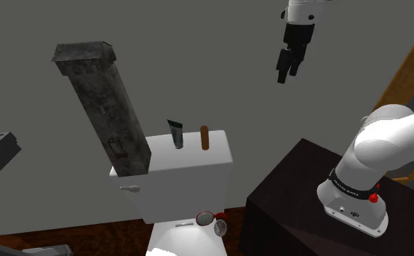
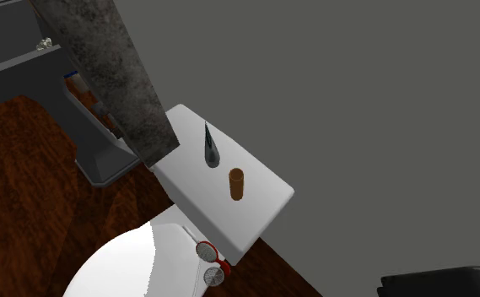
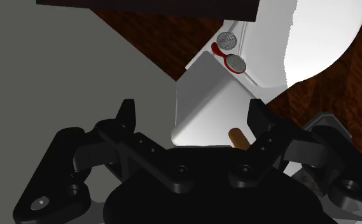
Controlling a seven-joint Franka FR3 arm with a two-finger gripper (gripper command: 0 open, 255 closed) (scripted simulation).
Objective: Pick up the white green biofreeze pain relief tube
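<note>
On the white toilet tank lid (image 1: pixel 220 149) we see the dark grey tube (image 1: pixel 175 134) standing upright, just beside a brown cylinder (image 1: pixel 205 137). Our tool (image 1: pixel 289 71), jaws apart, hangs high above; the tube lies below it, toward the shoulder view's left.

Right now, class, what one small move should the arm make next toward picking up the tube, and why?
Probably carry the open gripper down and toward the shoulder view's left, over the dark grey tube. It hangs high and apart from the tube, which stands upright on the white tank lid beside a brown cylinder.
</note>
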